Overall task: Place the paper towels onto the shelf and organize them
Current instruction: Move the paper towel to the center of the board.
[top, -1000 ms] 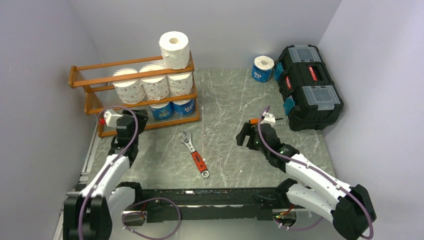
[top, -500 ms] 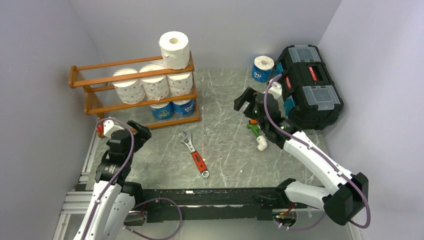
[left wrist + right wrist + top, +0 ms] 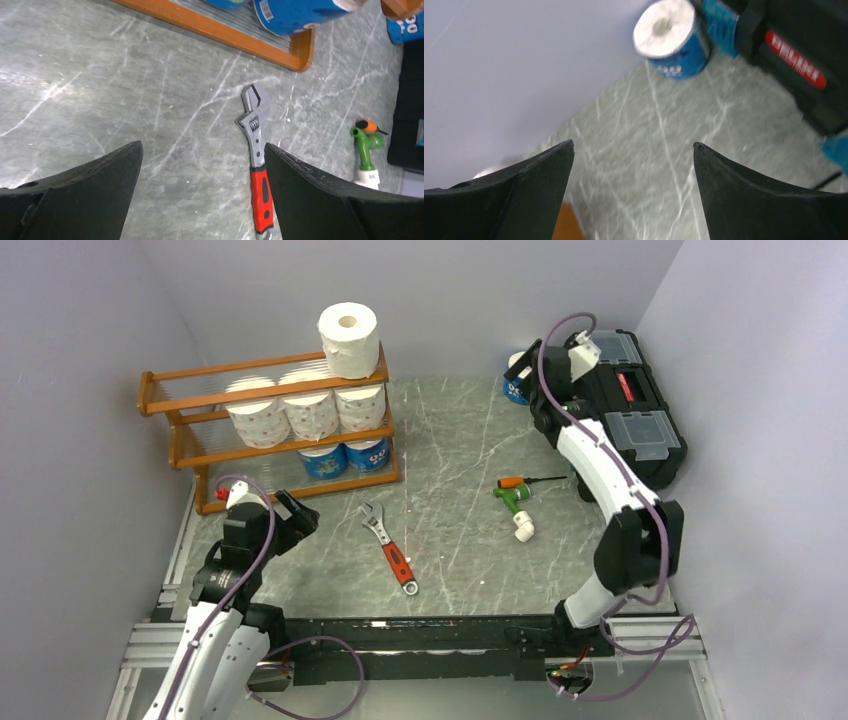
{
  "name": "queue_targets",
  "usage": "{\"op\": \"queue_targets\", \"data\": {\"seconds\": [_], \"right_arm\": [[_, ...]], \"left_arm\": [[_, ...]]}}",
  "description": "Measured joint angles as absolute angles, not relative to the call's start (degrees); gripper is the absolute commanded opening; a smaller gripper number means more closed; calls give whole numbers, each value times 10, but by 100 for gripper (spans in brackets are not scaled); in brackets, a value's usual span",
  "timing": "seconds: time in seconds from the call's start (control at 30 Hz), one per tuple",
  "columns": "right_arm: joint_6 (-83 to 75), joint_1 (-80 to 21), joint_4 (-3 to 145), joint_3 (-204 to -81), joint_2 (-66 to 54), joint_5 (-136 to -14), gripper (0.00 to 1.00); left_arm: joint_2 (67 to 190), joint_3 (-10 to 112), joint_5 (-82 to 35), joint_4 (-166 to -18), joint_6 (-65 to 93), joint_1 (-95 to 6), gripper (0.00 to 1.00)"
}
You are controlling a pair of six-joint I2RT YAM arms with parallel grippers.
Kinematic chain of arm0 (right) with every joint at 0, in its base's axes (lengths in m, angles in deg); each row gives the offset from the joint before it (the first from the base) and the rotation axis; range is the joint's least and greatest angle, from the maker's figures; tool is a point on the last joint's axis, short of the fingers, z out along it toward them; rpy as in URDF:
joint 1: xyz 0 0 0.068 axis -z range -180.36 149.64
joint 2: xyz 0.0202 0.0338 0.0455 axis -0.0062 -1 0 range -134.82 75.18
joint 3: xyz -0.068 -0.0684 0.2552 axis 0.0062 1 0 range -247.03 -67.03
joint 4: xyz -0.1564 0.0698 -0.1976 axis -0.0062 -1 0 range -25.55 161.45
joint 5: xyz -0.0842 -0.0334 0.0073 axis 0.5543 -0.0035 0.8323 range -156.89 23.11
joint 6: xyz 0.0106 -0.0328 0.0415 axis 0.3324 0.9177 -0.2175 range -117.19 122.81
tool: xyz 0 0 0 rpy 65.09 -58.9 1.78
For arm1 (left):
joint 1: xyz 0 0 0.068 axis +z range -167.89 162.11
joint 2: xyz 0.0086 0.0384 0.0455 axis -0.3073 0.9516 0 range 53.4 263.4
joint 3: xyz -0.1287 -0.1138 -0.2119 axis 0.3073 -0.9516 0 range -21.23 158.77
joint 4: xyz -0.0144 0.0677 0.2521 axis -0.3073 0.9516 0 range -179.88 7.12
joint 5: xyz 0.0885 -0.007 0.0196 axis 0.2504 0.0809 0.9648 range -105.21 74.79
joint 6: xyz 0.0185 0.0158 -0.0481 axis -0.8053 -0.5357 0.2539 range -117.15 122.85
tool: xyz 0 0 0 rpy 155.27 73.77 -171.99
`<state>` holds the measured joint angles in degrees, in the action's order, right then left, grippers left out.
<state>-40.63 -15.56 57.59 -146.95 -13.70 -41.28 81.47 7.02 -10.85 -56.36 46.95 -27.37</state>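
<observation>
Evidently the last loose blue-wrapped roll (image 3: 674,42) explained my right arm's long stretch. It stood on end at the far back of the table (image 3: 450,430), just beside the black toolbox (image 3: 620,410). I had the right pincer (image 3: 632,145) spread wide and empty and aimed at the roll, which sat ahead of the fingertips, not between them. I judged that wide spread necessary, since so fat a roll needs the whole gap. The other paper towels (image 3: 262,418) sat on the shelf (image 3: 300,488) already, sorted by kind: a plain white roll (image 3: 349,338) alone on top at the right end, three printed rolls (image 3: 310,412) side by side on the middle tier, and two blue-wrapped ones (image 3: 347,456) at the right of the bottom tier. The loose one therefore most likely belonged down there beside its mates. My left pincer (image 3: 202,146) hung low over the table near the shelf's front corner, equally wide and holding nothing, well clear of the right arm's reach. The red-handled wrench (image 3: 256,165) lay on the table just ahead of it, untouched.
</observation>
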Motion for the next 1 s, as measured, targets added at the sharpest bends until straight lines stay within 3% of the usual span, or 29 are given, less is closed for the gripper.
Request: {"op": "queue_targets", "data": {"seconds": [0.5,1.0], "right_arm": [[-330,-79,580,-1730,-436,-449,90],[-481,-59,516,-1853,-552,-427,89]], "left_arm": [[840,62,-160,-577,456,-279,93],[856,26,-161,-622,512,-279,90]]}}
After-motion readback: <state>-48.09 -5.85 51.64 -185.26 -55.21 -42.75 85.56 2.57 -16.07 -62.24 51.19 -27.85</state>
